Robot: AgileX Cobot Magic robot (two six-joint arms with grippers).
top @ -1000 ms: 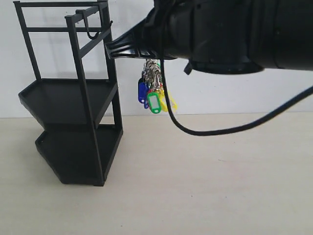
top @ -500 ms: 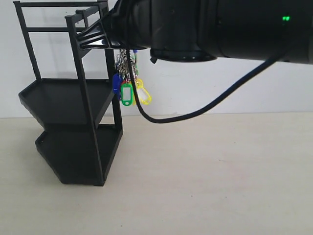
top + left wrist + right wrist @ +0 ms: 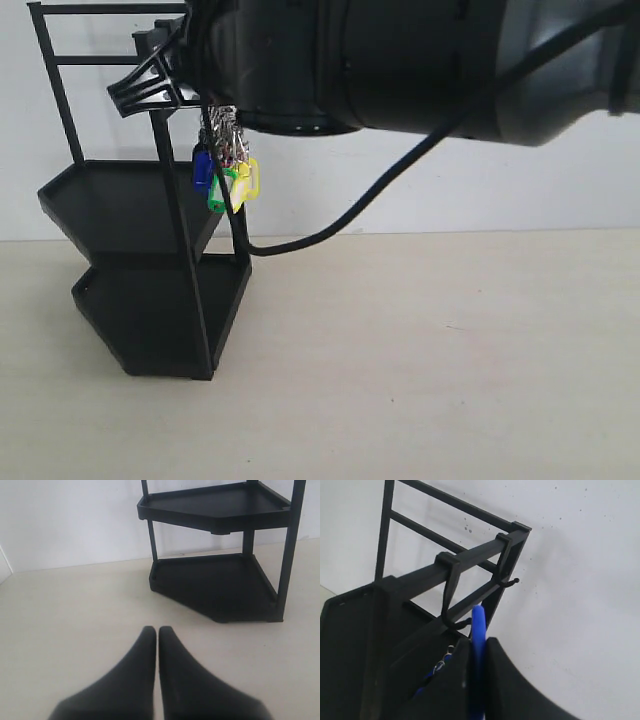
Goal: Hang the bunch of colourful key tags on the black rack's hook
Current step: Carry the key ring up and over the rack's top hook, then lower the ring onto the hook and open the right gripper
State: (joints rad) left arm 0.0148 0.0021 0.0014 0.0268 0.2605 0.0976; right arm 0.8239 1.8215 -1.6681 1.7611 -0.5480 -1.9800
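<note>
The black rack (image 3: pixel 130 215) stands at the left on the table. My right gripper (image 3: pixel 125 95) is up at its top bar, shut on the blue sleeve of the wire ring. The colourful key tag bunch (image 3: pixel 228 172) hangs below it beside the rack's front post. In the right wrist view the blue sleeve (image 3: pixel 478 625) pokes out between the fingers, its tip right next to the curved end of the hook (image 3: pixel 451 592); I cannot tell if they touch. In the exterior view the arm hides the hook. My left gripper (image 3: pixel 157 630) is shut on nothing, low over the table, facing the rack (image 3: pixel 220 580).
A second small hook (image 3: pixel 507 582) sits farther along the same top bar. The right arm's black cable (image 3: pixel 330 225) droops down beside the rack. A white wall stands behind the rack, and pale tabletop (image 3: pixel 420 370) stretches to its right.
My right gripper has carried the key tag bunch leftward, from clear of the rack to the rack's top bar. The tags now hang just right of the front post.
</note>
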